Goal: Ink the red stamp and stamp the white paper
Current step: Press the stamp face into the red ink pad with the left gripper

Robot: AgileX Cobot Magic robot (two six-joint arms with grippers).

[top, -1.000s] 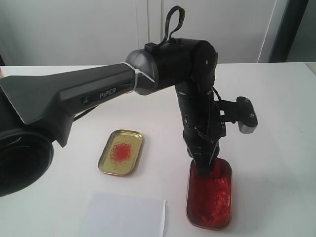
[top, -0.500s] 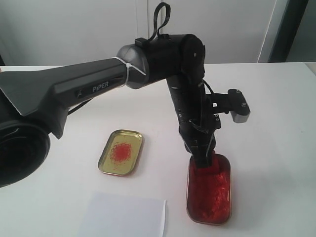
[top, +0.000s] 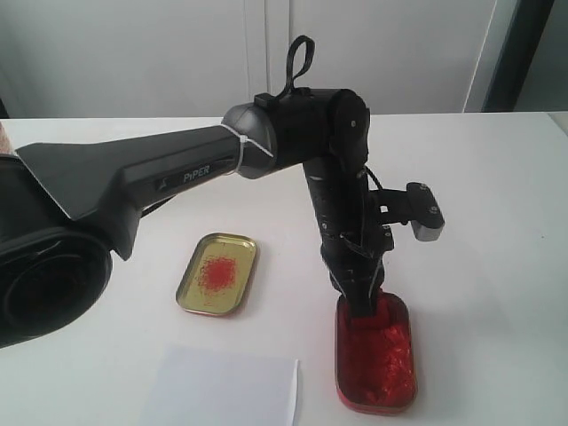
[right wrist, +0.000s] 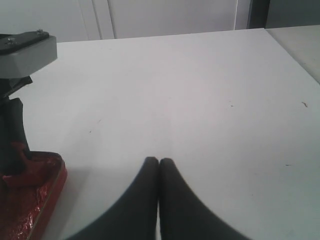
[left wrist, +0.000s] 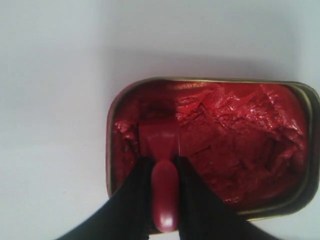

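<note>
My left gripper [left wrist: 160, 167] is shut on the red stamp [left wrist: 164, 200], gripping its narrow handle. The stamp's square base [left wrist: 159, 142] sits down in the red ink paste at one end of the oblong red tin [left wrist: 108, 150]. In the exterior view the left gripper [top: 362, 302] reaches across and points down into the far end of that tin [top: 377, 359]; the stamp itself is hard to pick out there. The white paper [top: 222, 390] lies flat at the front edge, left of the tin. My right gripper [right wrist: 159, 161] is shut and empty, well above bare table.
A gold oblong tin [top: 218, 272] with a red smudge lies left of the red tin and behind the paper. The left arm's wrist camera [top: 424, 213] juts out to the right. The red tin [right wrist: 30, 197] also shows in the right wrist view.
The left arm's elbow and wrist swung a little left while the gripper stayed down in the paste. The red tin shifted slightly under it.
</note>
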